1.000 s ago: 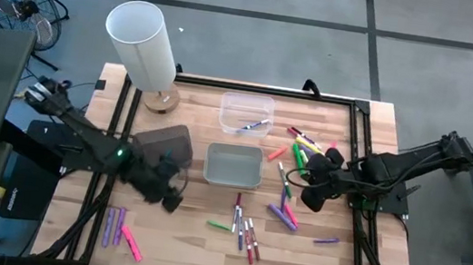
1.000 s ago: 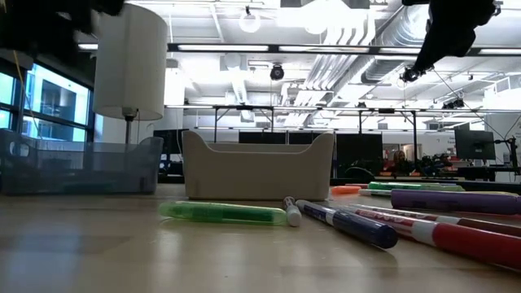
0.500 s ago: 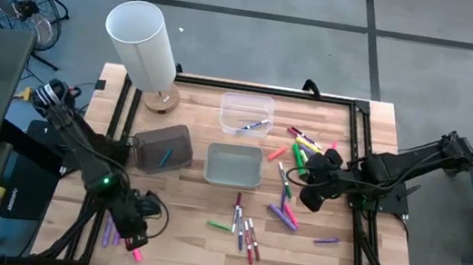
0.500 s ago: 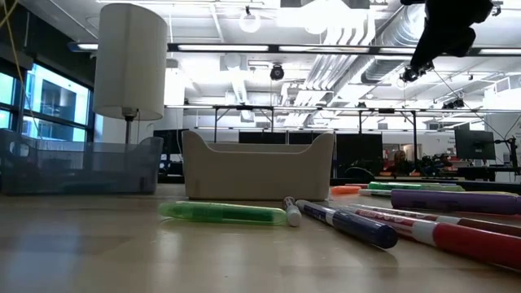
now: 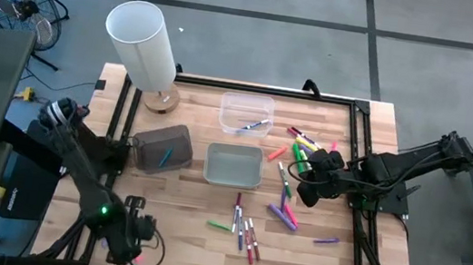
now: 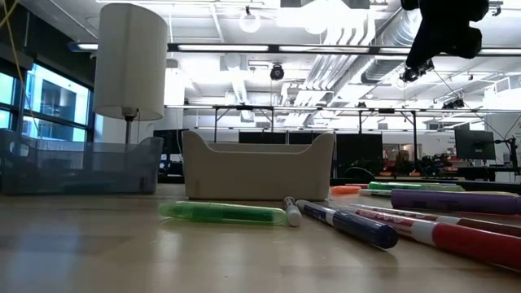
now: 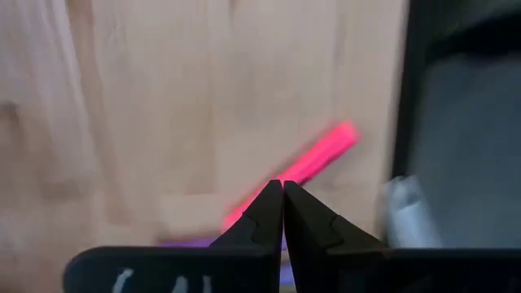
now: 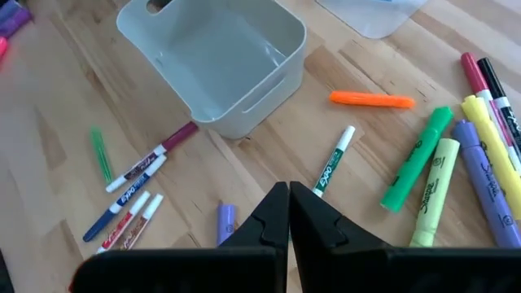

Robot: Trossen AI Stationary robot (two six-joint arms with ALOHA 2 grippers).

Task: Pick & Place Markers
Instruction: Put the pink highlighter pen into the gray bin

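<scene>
Left gripper (image 7: 282, 189) closed, empty, over pink marker (image 7: 297, 170) at bench 7 o'clock corner. Right gripper (image 8: 288, 193) closed, empty, above markers (image 5: 296, 150) at 3 o'clock.

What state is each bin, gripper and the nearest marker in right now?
left gripper: shut, empty, over the pink marker.
right gripper: shut, empty, above scattered markers.
white bin: upright, empty.
clear bin: holds one marker.
dark bin: holds one marker.
pink marker: lying flat on the table.
</scene>
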